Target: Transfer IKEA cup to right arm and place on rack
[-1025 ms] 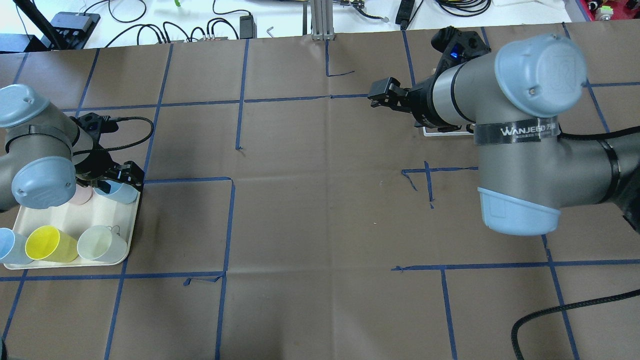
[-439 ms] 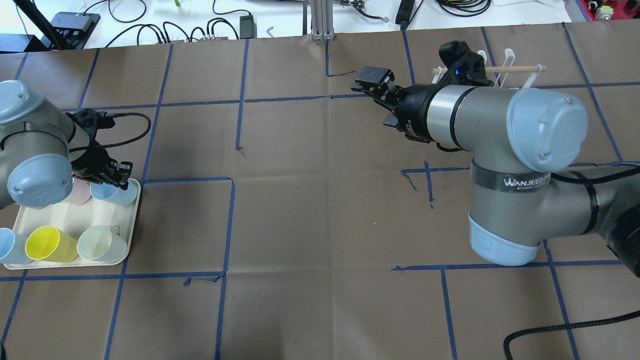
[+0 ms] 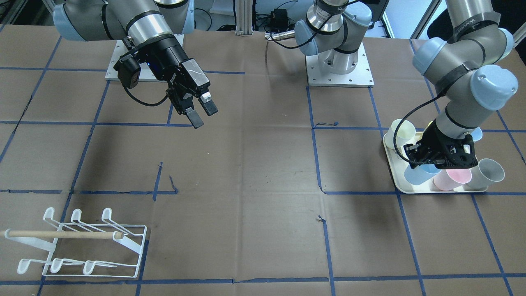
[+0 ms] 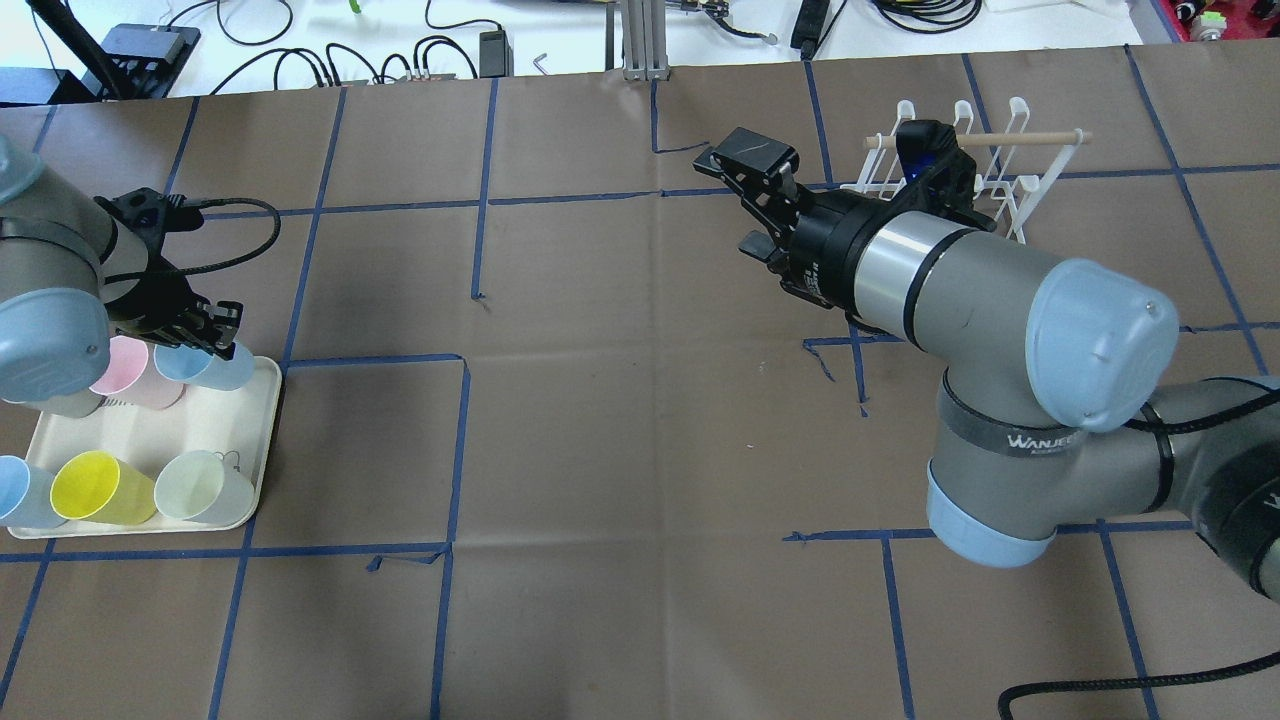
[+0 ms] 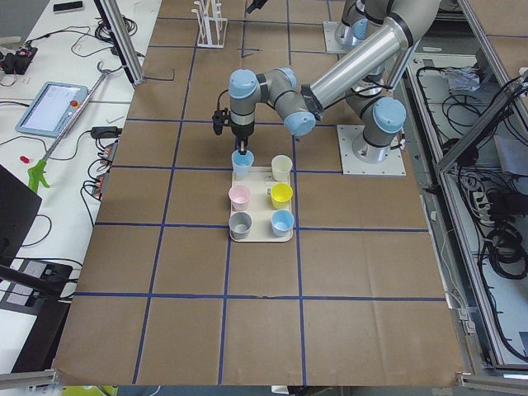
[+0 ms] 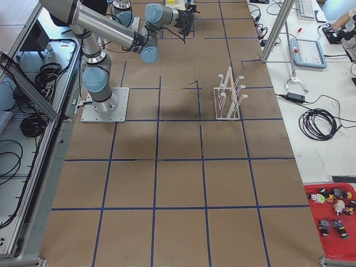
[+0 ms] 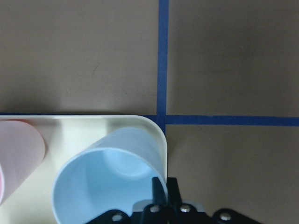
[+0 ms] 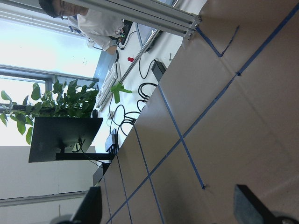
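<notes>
My left gripper (image 4: 212,340) is shut on the rim of a light blue cup (image 4: 205,366) at the far right corner of the cream tray (image 4: 150,435). The left wrist view shows the closed fingers (image 7: 163,186) pinching the cup's (image 7: 103,186) rim. In the front view the gripper (image 3: 436,159) holds the cup (image 3: 417,175) at the tray's edge. My right gripper (image 4: 748,200) is open and empty, held above the table's middle left in the front view (image 3: 204,115). The white wire rack (image 4: 985,175) with its wooden dowel stands behind the right wrist (image 3: 82,242).
The tray (image 3: 394,181) also holds a pink cup (image 4: 125,365), a yellow cup (image 4: 95,487), a pale green cup (image 4: 200,487), another blue cup (image 4: 15,490) and a grey cup (image 3: 489,170). Cables and gear lie beyond the table's far edge.
My right arm has swung so the rack now shows, and its open gripper points toward the table's middle. My left gripper has closed on the blue cup and risen a little.
</notes>
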### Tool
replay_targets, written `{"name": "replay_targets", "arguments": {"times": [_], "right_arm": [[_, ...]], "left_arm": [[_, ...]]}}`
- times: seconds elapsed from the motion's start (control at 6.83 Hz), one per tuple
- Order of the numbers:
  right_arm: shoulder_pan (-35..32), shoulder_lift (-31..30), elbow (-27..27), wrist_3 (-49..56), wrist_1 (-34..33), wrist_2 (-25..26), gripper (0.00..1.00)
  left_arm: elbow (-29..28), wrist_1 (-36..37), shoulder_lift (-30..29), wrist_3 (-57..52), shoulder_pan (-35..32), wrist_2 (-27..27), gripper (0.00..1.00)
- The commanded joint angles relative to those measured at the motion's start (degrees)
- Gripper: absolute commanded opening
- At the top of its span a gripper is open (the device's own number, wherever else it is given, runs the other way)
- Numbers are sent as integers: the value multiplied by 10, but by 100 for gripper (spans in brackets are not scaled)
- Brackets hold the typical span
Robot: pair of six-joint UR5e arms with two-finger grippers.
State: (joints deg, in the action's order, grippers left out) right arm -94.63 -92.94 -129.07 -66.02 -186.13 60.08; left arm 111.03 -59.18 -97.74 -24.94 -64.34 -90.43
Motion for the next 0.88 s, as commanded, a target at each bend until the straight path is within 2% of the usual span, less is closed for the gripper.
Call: {"name": "replay_targets", "arguments": {"times": [0.0, 0.15, 0.44, 0.59, 0.73], "right_arm": [[0, 2, -29, -123, -103, -26, 100], [0, 10, -35, -166, -147, -26, 100], [0, 35, -52, -212, -246, -26, 100], [0, 50, -69, -222, -286, -26, 100], [0, 57, -74, -223, -305, -23, 100]], "left_arm": [[-104, -145, 18, 7, -12, 2, 0], [-159, -198, 16, 27, -44, 1, 0], [-220, -231, 13, 106, -134, 5, 0], [-220, -225, 19, 115, -165, 51, 0], [-217, -219, 20, 142, -181, 125, 0]]}}
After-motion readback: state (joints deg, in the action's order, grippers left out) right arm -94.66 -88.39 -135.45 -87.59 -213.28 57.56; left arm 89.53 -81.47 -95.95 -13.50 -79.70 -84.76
